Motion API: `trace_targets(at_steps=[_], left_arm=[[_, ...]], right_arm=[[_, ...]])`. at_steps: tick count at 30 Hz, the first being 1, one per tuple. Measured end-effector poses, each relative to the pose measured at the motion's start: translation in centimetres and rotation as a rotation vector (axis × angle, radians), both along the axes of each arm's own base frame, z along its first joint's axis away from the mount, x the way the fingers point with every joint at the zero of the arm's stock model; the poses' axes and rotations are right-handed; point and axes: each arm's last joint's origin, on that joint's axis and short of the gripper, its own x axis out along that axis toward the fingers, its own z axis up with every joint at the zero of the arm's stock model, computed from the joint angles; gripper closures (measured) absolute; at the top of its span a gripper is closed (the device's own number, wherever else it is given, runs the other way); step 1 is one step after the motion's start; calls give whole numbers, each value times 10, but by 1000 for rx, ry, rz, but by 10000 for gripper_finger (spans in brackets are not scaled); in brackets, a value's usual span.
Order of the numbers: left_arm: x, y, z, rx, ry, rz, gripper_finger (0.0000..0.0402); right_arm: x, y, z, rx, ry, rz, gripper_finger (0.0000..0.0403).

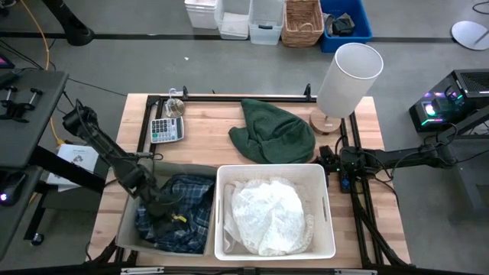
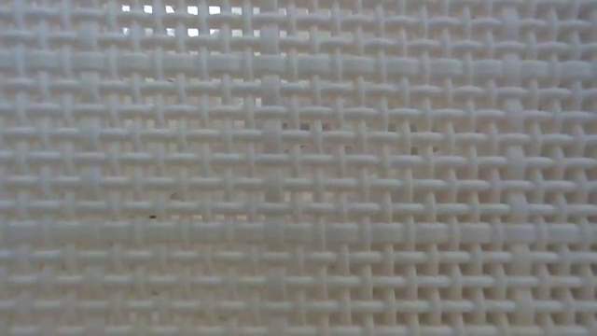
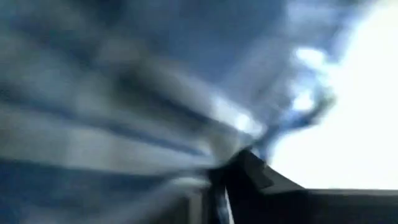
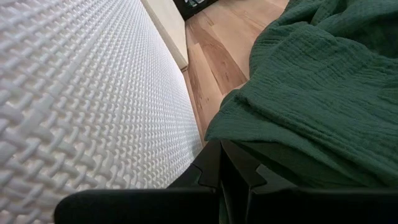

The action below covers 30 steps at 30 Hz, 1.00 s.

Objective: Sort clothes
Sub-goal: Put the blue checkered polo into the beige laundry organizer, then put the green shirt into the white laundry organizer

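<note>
Overhead, bin-blocked low [image 2: 298, 168], close wrists.

Blurred blue-and-white plaid shirt [image 3: 112, 106] fills the view, pressed close. Dark fingers [image 3: 249, 177] against the cloth; gap between them unreadable. Bright white glare to one side.

wooden table [image 1: 206, 149] | on it: dark green garment [image 1: 273, 131], calculator [image 1: 166, 130], lamp [image 1: 345, 80], white bin [image 1: 328, 214], beige bin [image 1: 126, 225]

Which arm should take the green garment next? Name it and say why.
Right, probably. The right gripper sits at the table's right edge beside the dark green garment, which fills the right side of its wrist view. The left gripper is down in the beige bin on the plaid shirt.
</note>
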Motion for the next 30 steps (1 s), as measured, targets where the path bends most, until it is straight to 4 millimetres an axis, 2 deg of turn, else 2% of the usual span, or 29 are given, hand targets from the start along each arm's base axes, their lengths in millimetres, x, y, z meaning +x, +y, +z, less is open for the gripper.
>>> trace_targets(at_steps=[5,12,15,18,21,24,27,30], left_arm=[[13,-2,41,-57,-175,-55,316],[24,-2,93,-172,-292,-68,209],[31,4,113,-208,-355,-27,172],[44,18,134,-224,-479,87,146],[63,40,159,-174,-737,235,135],[81,74,175,45,-882,393,133],[101,121,175,294,-848,528,133],[125,175,158,433,-723,564,133]], right_arm=[[0,0,0,0,0,0,402],[0,0,0,0,0,0,402],[0,0,0,0,0,0,402],[0,0,0,0,0,0,402],[0,0,0,0,0,0,402],[0,0,0,0,0,0,402],[0,0,0,0,0,0,402],[0,0,0,0,0,0,402]])
